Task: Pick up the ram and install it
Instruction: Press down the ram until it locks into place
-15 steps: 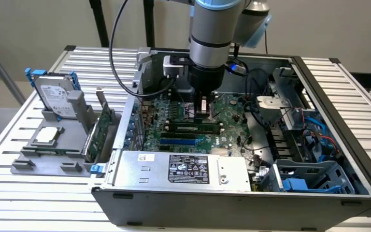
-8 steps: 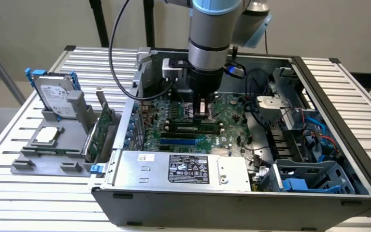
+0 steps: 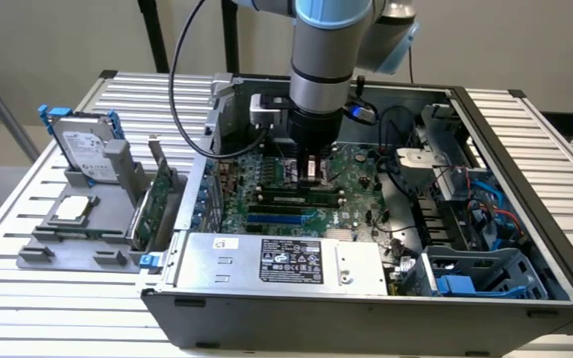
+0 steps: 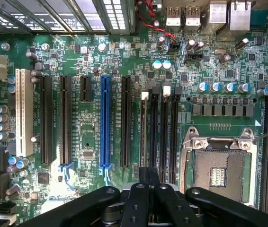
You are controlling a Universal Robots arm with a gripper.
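The open computer case [image 3: 506, 149] lies on its side with the green motherboard [image 4: 91, 56] facing up. A long narrow green strip, the ram [image 3: 297, 197], stands on edge in one of the black memory slots [image 4: 165, 132]. In the wrist view it appears as a thin pale edge [image 4: 144, 137] along the slot nearest the black expansion slots. My gripper [image 3: 315, 173] hangs straight down just above the far side of those memory slots. The black fingers [image 4: 141, 177] are pressed together and I see nothing between them.
The empty processor socket [image 4: 218, 172] lies beside the memory slots, and a blue expansion slot [image 4: 105, 123] on their other side. The power supply [image 3: 286, 261] fills the case's near side. On the exterior view's left, a grey holder [image 3: 77, 246] carries a hard drive [image 3: 86, 149], an expansion card [image 3: 155, 201] and a silver processor [image 3: 72, 209].
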